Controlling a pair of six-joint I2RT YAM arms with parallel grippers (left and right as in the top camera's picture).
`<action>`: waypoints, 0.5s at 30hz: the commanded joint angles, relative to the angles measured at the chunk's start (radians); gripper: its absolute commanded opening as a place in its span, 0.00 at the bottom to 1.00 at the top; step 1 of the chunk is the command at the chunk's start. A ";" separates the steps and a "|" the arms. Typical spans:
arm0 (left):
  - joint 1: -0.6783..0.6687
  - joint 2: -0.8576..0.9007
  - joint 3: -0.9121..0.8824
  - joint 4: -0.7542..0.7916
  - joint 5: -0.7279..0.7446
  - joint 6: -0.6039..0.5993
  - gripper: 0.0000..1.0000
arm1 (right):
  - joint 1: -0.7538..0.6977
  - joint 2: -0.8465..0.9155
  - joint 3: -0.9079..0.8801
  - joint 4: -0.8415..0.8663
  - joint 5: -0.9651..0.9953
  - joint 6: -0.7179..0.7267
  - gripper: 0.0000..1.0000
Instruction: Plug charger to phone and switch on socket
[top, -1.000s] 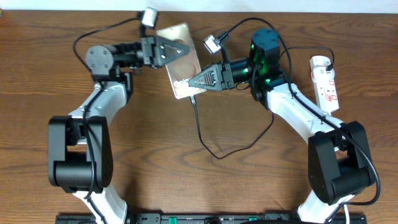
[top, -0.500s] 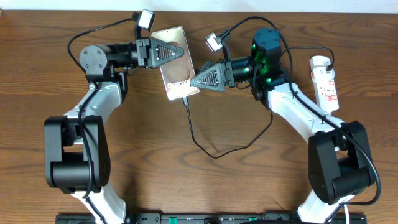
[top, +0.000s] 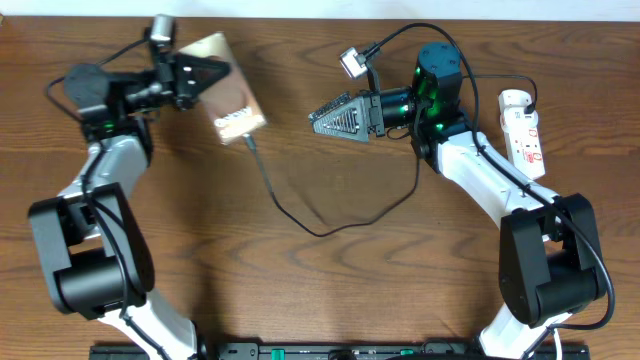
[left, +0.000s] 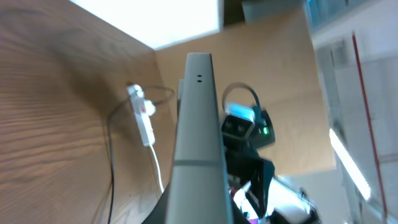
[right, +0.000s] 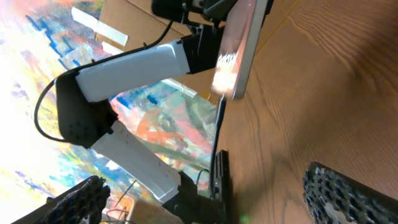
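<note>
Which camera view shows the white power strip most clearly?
The overhead view: it shows the socket along its whole length, with its red markings. The left wrist view shows the socket small and distant. The right wrist view does not show it.

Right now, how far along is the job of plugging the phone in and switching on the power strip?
Done, it seems: the cable joins the phone's lower end. In hand: the left gripper holds the phone lifted. Left to do: switching on the power strip; the right gripper is open, empty and apart from it.
</note>
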 joint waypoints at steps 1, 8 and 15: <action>0.063 -0.005 -0.001 -0.093 -0.009 0.133 0.07 | -0.005 0.001 0.019 0.002 -0.011 -0.002 0.99; 0.104 -0.005 -0.058 -0.346 -0.108 0.306 0.07 | -0.005 0.001 0.019 0.003 -0.010 0.032 0.99; 0.081 -0.005 -0.098 -0.873 -0.296 0.723 0.07 | -0.006 0.001 0.019 0.003 -0.011 0.035 0.99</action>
